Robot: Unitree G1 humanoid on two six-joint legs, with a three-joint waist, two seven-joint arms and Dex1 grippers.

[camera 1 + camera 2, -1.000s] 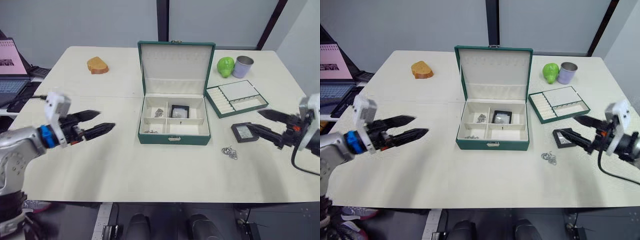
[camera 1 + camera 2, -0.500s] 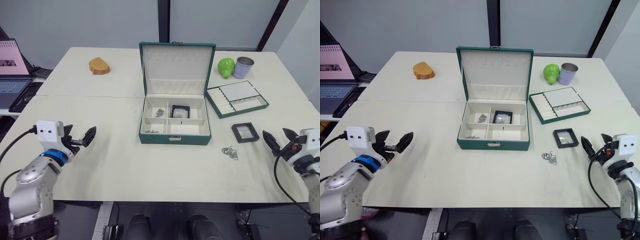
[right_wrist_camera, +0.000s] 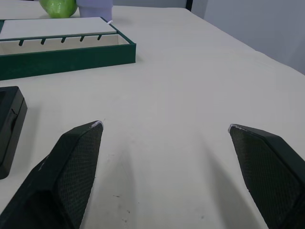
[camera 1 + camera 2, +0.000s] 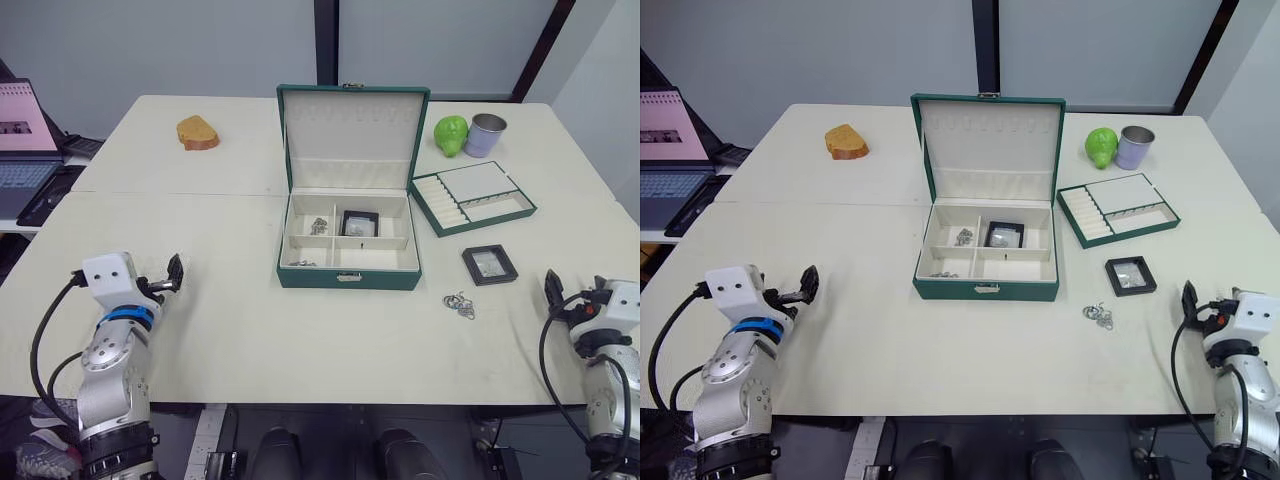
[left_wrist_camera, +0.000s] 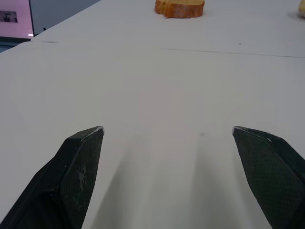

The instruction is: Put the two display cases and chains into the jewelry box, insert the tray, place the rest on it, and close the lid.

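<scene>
Left end effector [image 5: 167,138]: fingers spread wide with nothing between them, low over bare desk [image 4: 250,330] at the near left corner, well apart from the box
Right end effector [image 3: 164,131]: fingers spread wide, holding nothing, low over the desk at the near right edge, near the loose display case
Loose display case [image 4: 489,264]: small flat square, black frame round a grey-clear window with something silvery inside; lies flat on the desk right of the box, between the tray and the loose chain
Loose chain: small tangled silvery heap on the desk, just in front of the loose case, right of the box's front corner
Jewelry box [image 4: 347,279]: dark green outside, cream lining, gold clasp at the middle of the front wall; stands open at the desk's centre, divided into compartments
Display case in box [image 4: 359,222]: same black frame and grey window, lying in the rear right compartment
Chains [image 4: 318,225]: a silvery heap in the rear left compartment; a second small heap [image 4: 299,263] in the front left compartment
Lid [image 4: 352,135]: upright behind the box, cream inside, a row of hooks near the top and a pocket below
Tray [image 4: 472,197]: shallow, green rim, cream lining, ribbed slots on its left side, plain compartments on the right; on the desk right of the box, turned at an angle
Behind the tray: green fruit [image 4: 451,134] beside a grey cup [image 4: 485,134]
Far left of desk: piece of bread [image 4: 197,131]
</scene>
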